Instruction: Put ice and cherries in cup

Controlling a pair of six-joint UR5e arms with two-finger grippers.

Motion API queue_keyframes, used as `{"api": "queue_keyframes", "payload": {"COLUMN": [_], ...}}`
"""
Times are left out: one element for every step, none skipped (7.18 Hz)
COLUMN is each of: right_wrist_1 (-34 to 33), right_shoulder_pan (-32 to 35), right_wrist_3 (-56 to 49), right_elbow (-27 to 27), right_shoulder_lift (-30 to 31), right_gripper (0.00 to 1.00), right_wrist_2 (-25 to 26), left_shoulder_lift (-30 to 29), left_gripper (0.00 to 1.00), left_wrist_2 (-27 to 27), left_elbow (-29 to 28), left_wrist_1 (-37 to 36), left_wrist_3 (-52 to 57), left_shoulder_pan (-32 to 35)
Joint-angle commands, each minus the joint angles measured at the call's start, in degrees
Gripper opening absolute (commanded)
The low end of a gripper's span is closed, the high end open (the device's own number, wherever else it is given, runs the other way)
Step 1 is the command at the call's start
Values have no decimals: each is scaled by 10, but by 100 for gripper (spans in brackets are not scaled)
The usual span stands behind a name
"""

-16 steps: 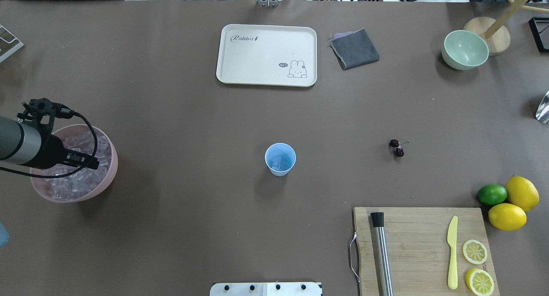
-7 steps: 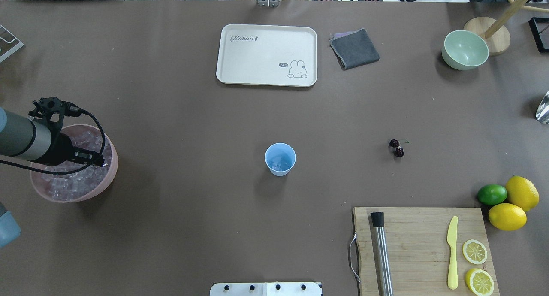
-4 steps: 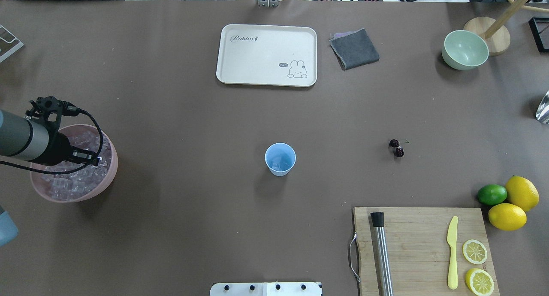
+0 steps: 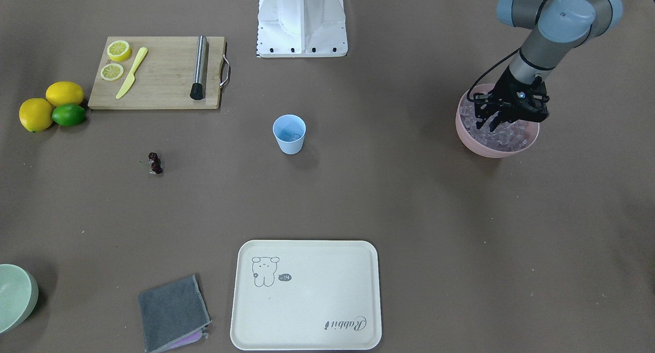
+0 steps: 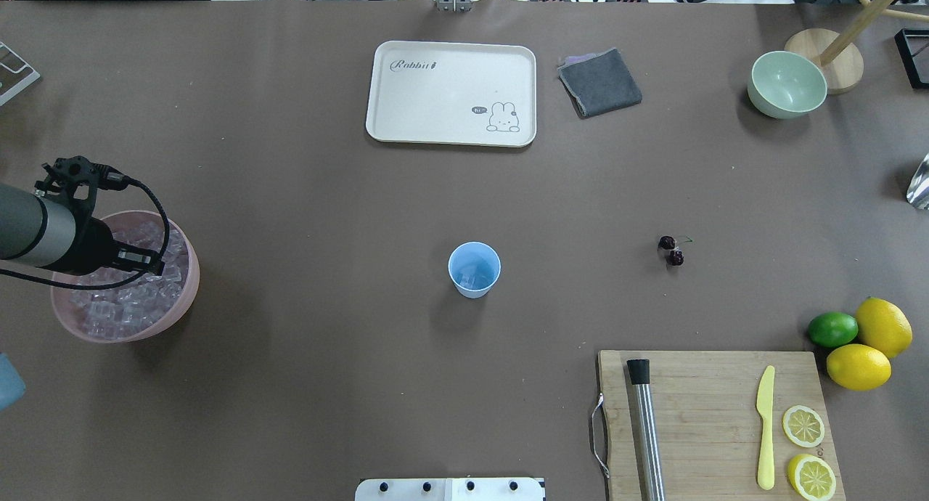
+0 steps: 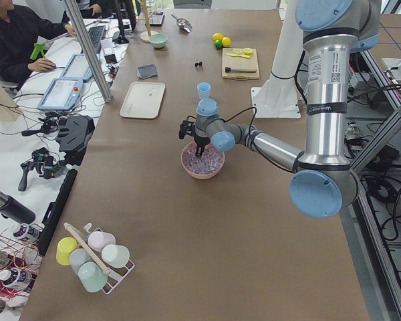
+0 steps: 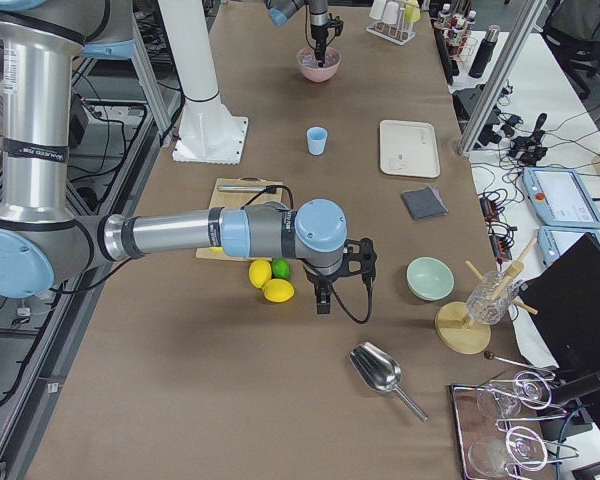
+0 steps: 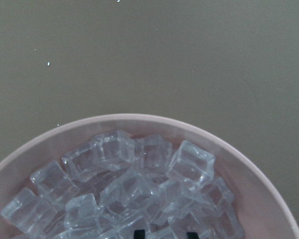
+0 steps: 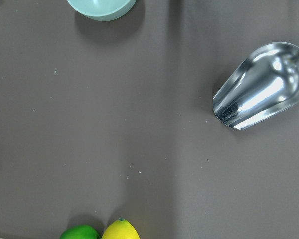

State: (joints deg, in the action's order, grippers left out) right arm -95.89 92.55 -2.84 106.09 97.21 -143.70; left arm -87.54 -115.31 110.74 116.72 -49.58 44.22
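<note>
A long brown-covered table (image 5: 326, 385) stands beside a cluttered white desk (image 6: 13, 150) under even light.

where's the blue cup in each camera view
Front-facing: cup near centre, above the tray.
Overhead: cup at centre, below the tray.
Exterior left: cup upper middle, right of the tray.
Exterior right: cup upper middle, left of the tray.
Left wrist: absent.
Right wrist: absent.
Shared landmark: the tray.

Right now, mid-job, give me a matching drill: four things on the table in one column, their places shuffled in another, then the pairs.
1 cherries
2 cup
3 left gripper
4 yellow knife

A on the cutting board
B over the pink bowl of ice
C table centre
D bare table, between cup and lime

Pairs: 1-D, 2-C, 3-B, 4-A.
</note>
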Motion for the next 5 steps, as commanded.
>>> {"api": "queue_keyframes", "payload": {"right_wrist_1": [0, 0, -1, -1, -1], "right_shoulder_pan": [0, 0, 0, 0, 0], "right_wrist_3": [0, 1, 1, 1, 1], "right_elbow": [0, 2, 0, 0, -1], "right_shoulder_lift": [0, -3, -7, -7, -8], "right_gripper": [100, 100, 100, 100, 100], "right_wrist_2": [0, -1, -3, -5, -5], "left_shoulder_lift": [28, 19, -14, -70, -125], "left_gripper": [0, 0, 0, 0, 0], "left_wrist_2": [-3, -4, -3, 0, 0], "left_elbow": [55, 70, 69, 54, 30], "left_wrist_1": [1, 1, 3, 1, 0], "left_wrist_3": [1, 0, -1, -8, -11], "left_shoulder_pan": [31, 50, 52, 50, 45]}}
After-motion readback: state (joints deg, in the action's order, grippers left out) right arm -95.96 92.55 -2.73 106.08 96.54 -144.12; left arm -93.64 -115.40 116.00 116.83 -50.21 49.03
